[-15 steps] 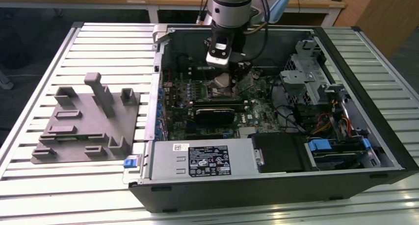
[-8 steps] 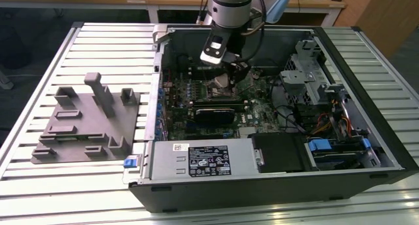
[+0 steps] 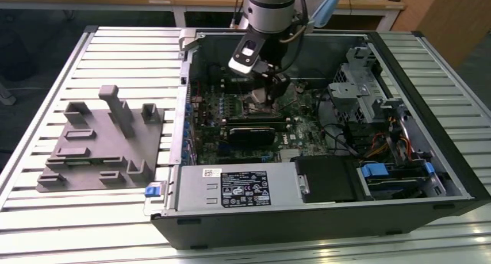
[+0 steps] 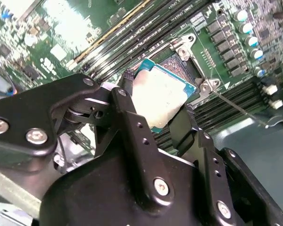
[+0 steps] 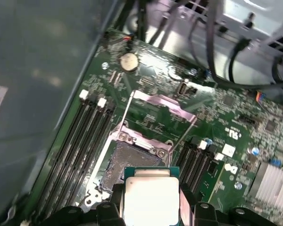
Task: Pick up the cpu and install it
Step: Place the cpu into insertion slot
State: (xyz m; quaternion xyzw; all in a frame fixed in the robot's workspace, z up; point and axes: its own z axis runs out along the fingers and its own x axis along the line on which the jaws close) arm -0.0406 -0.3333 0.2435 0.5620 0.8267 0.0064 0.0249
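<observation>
The cpu [image 4: 161,95] [image 5: 151,200] is a flat square chip with a silvery-white top and a teal rim. It is held between the black fingers [image 4: 132,125] of my gripper [image 4: 155,106], which is shut on its edges. The chip hangs tilted just above the open socket [image 5: 127,165] on the green motherboard [image 5: 226,122], partly overlapping it. The socket's metal load plate [image 5: 162,106] is flipped up. In the exterior view my gripper [image 3: 265,97] is down inside the open computer case [image 3: 322,132], over the board's middle.
Memory slots [image 5: 80,136] flank the socket. A silver power-supply box [image 3: 238,186] lies along the case's near side, drive cages [image 3: 368,85] and cables on the exterior view's right. A grey fixture [image 3: 103,143] sits on the slatted table [image 3: 61,229] at the exterior view's left.
</observation>
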